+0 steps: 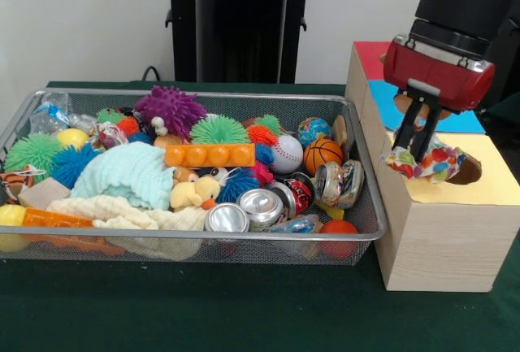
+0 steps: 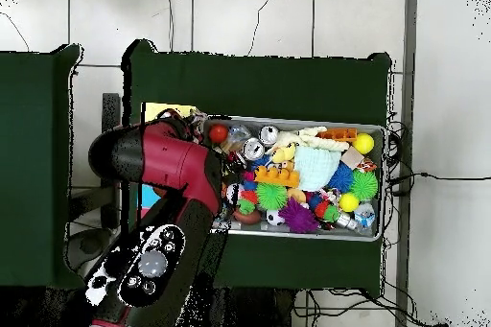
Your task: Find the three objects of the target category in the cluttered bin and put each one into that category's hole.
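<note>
My gripper (image 1: 420, 142) hangs over the yellow top (image 1: 496, 175) of the light wooden box at the right. It is shut on a wrinkly whitish bundle (image 1: 424, 164) with red, blue and green patches, held just left of the round dark hole (image 1: 470, 173) and partly covering it. The wire mesh bin (image 1: 203, 94) lies to the left, full of toys. Another crinkly patched bundle (image 1: 107, 134) lies at its back left. In the overhead view my arm (image 2: 163, 165) hides the gripper and most of the boxes, and only a corner of the yellow top (image 2: 165, 111) shows beside the bin (image 2: 288, 120).
Behind the yellow top are a blue top (image 1: 382, 92) and a red top (image 1: 370, 55). The bin holds spiky balls (image 1: 169, 108), silver cans (image 1: 262, 206), a baseball (image 1: 286, 154), a small basketball (image 1: 322, 154), a mint towel (image 1: 130, 175) and an orange block (image 1: 210, 155).
</note>
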### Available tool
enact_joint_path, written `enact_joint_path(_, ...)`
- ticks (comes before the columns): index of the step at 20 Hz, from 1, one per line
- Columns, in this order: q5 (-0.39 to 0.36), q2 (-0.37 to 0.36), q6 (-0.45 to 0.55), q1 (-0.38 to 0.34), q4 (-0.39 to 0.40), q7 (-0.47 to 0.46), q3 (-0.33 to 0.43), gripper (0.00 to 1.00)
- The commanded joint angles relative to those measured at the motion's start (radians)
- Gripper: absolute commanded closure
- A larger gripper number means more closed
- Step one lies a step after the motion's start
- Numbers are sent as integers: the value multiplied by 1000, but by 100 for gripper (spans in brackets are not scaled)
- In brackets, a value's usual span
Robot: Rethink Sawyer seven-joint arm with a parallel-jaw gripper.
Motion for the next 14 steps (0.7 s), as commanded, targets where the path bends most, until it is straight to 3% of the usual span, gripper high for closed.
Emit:
enact_joint_path(1, 47, 103, -59, -16, -57, 257, 54, 100)
enact_joint_path(14, 142, 162, -43, 46, -81, 325, 12, 100)
